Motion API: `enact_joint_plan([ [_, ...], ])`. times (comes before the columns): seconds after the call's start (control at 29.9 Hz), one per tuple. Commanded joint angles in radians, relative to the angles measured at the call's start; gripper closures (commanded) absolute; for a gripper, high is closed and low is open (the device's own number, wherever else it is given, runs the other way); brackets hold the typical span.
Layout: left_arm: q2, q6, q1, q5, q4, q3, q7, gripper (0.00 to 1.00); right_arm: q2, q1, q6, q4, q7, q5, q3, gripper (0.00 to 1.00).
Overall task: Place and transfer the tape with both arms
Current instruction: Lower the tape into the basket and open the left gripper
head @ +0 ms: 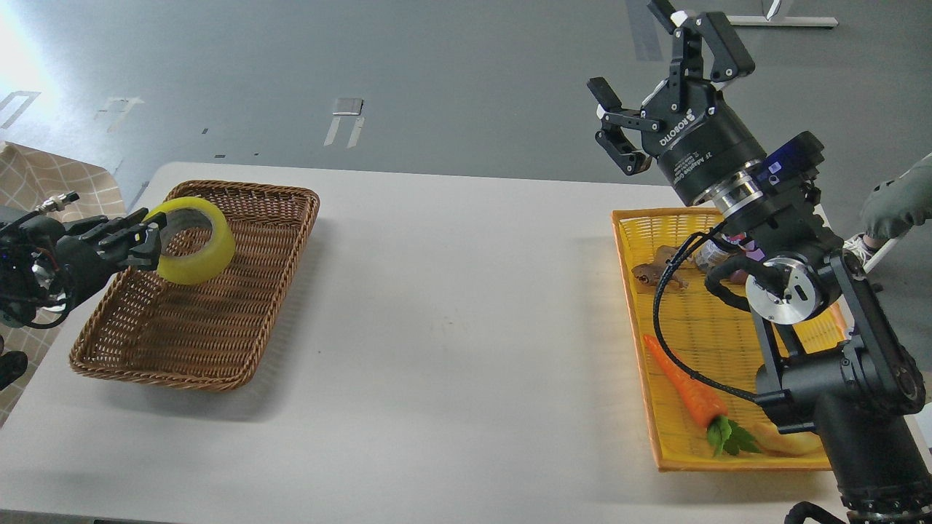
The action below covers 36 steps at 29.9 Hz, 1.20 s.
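The yellow tape roll (195, 247) with its grey-white core hangs over the left part of the brown wicker basket (240, 342). My left gripper (149, 236) comes in from the left edge and is shut on the roll's near rim, holding it a little above the basket floor. My right gripper (659, 84) is raised high above the far end of the yellow tray (641, 327), open and empty, its fingers spread wide.
The yellow tray at the right holds an orange toy carrot (684, 389), a brown toy (652, 273) and a pale croissant toy (790, 440) partly behind my right arm. A person's sleeve (899, 207) shows at the right edge. A checked cloth (44, 193) lies at the far left.
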Motion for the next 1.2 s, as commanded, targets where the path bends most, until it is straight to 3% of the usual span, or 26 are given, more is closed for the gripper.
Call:
enact_joint_plan([
  [0.0, -0.005, 0.003, 0.013, -0.005, 0.026, -0.001, -0.015, 0.77, 0.000, -0.003, 0.000, 0.003, 0.000, -0.014, 0.000, 0.00],
  [0.47, -0.064, 0.005, 0.013, -0.005, 0.035, 0.001, -0.043, 0.74, 0.000, -0.028, 0.000, 0.004, 0.000, -0.017, 0.001, 0.00],
  [0.7, -0.079, 0.031, 0.003, -0.043, 0.046, -0.004, -0.044, 0.64, 0.000, -0.029, 0.000, 0.001, 0.000, -0.017, 0.003, 0.00],
  [0.8, -0.076, 0.061, -0.002, -0.091, 0.046, -0.004, -0.052, 0.54, 0.000, -0.032, 0.000, 0.001, 0.000, -0.017, 0.003, 0.00],
  [0.9, -0.079, 0.072, -0.030, -0.135, 0.045, -0.008, -0.091, 0.40, 0.000, -0.032, 0.000, 0.001, 0.000, -0.017, 0.003, 0.00],
  [0.97, -0.080, 0.081, -0.048, -0.208, 0.040, -0.017, -0.153, 0.21, 0.000, -0.031, 0.000, 0.001, 0.000, -0.017, 0.003, 0.00],
  [1.04, -0.080, 0.081, -0.060, -0.233, 0.034, -0.017, -0.155, 0.18, 0.000, -0.031, 0.000, 0.001, 0.000, -0.017, 0.004, 0.00],
  [1.1, -0.100, 0.075, -0.134, -0.373, 0.023, -0.016, -0.155, 0.06, 0.000, -0.029, 0.000, 0.001, 0.000, -0.017, 0.003, 0.00],
  [1.17, -0.123, 0.061, -0.195, -0.478, 0.014, -0.014, -0.155, 0.04, 0.000, -0.029, 0.000, 0.000, 0.000, -0.017, 0.003, 0.00],
])
